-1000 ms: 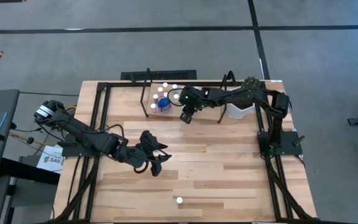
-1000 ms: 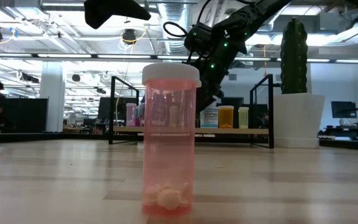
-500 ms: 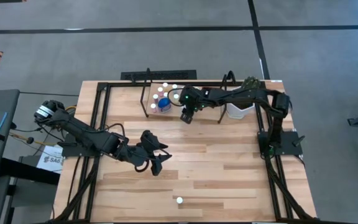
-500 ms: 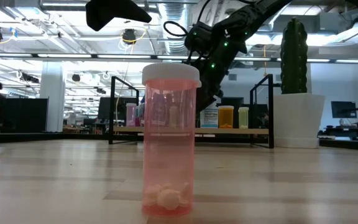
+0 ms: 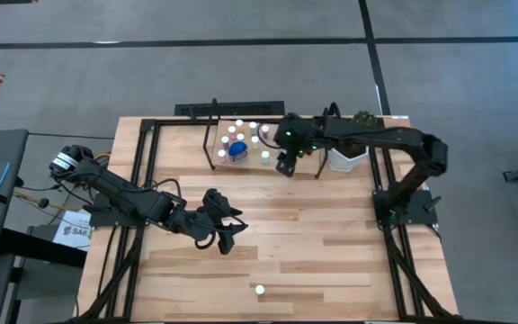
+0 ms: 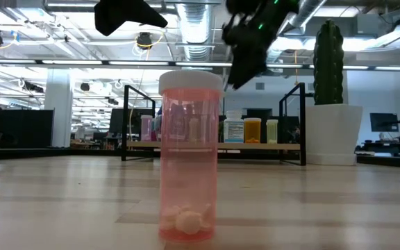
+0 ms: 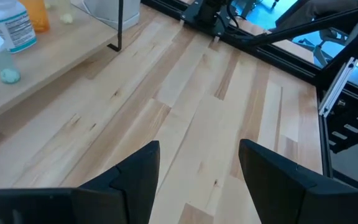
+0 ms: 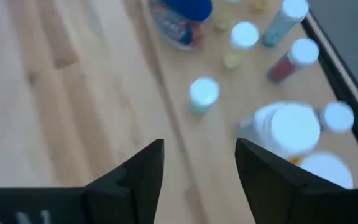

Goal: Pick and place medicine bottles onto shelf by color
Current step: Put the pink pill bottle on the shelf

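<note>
Several small medicine bottles [image 5: 241, 142] stand on the wood board of the low black-framed shelf [image 5: 245, 166] at the table's far side. The right wrist view shows a big blue-capped one [image 8: 182, 14], a pale teal one [image 8: 202, 94] and a large white one [image 8: 289, 129]. One pink bottle with a white cap [image 6: 189, 160] stands alone near the table's front edge [image 5: 259, 290]. My right gripper [image 8: 199, 146] hovers open above the shelf's near edge [image 5: 283, 167]. My left gripper [image 5: 230, 236] hangs open over the table's middle [image 7: 199, 146].
A white pot with a green plant [image 5: 349, 155] stands at the shelf's right end, beside my right arm. Black frame rails [image 5: 142, 180] run along the table's left and right sides. Bare wood lies between the shelf and the pink bottle.
My right gripper has risen from the shelf board and gone a little toward the table's right edge. A small white-capped bottle now shows on the board where the gripper stood. My left arm has kept still.
</note>
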`<action>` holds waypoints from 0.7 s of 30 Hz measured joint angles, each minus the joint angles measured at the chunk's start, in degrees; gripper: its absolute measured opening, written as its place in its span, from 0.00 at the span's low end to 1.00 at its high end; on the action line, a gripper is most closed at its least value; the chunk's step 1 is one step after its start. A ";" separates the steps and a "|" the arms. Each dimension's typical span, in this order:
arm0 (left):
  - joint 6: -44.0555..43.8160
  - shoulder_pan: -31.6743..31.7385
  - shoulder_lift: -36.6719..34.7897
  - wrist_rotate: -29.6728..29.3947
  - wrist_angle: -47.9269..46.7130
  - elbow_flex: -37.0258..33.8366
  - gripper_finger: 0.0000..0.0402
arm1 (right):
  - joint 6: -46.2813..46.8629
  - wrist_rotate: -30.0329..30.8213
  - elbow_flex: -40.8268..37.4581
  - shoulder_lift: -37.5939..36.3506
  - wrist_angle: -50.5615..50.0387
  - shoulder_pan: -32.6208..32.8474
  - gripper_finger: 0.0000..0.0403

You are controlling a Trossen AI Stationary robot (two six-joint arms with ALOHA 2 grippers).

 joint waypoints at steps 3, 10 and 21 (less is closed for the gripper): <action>-0.61 0.00 0.00 0.06 -0.09 0.00 0.52 | 1.73 -0.76 0.00 -3.25 -3.50 2.64 0.54; -2.66 -0.44 0.00 0.52 -0.53 0.00 0.52 | 6.86 -3.95 -5.03 -7.44 -3.96 17.70 0.53; -3.94 -0.90 0.00 2.97 -1.97 0.02 0.52 | 10.32 -1.56 -8.96 -1.60 17.97 41.23 0.51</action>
